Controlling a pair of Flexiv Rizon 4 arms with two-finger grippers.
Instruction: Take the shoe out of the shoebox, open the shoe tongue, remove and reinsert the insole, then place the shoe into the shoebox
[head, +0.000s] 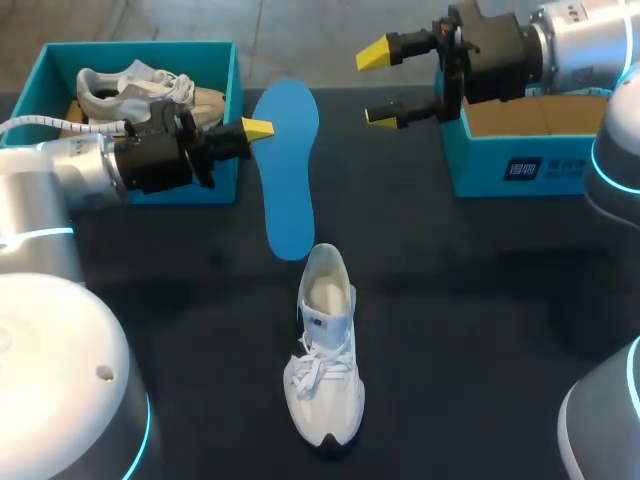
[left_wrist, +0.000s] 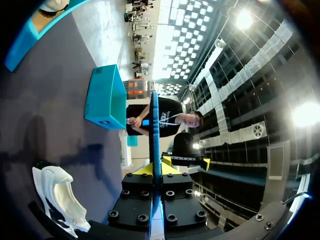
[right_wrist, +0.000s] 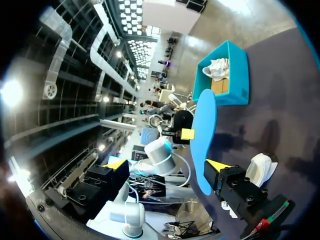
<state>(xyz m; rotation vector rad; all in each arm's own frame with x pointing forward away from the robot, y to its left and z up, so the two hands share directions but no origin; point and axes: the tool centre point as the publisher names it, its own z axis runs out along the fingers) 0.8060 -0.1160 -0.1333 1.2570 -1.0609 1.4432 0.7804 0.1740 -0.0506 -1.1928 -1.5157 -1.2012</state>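
Insole out, reinsertion step judged in hand. Flat blue foam insole (head: 288, 170) is clamped in left tool (head: 256, 129), beyond the heel of the white laced sneaker (head: 325, 350). Right tool (head: 378, 85), farther beyond the sneaker, is spread apart and empty. Next: insole to be aligned with the sneaker's opening.

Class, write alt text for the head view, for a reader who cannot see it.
The left gripper holds a blue insole by its edge, beyond the heel of a white shoe on the dark table. The right gripper hangs open near one teal shoebox; another holds a second shoe.
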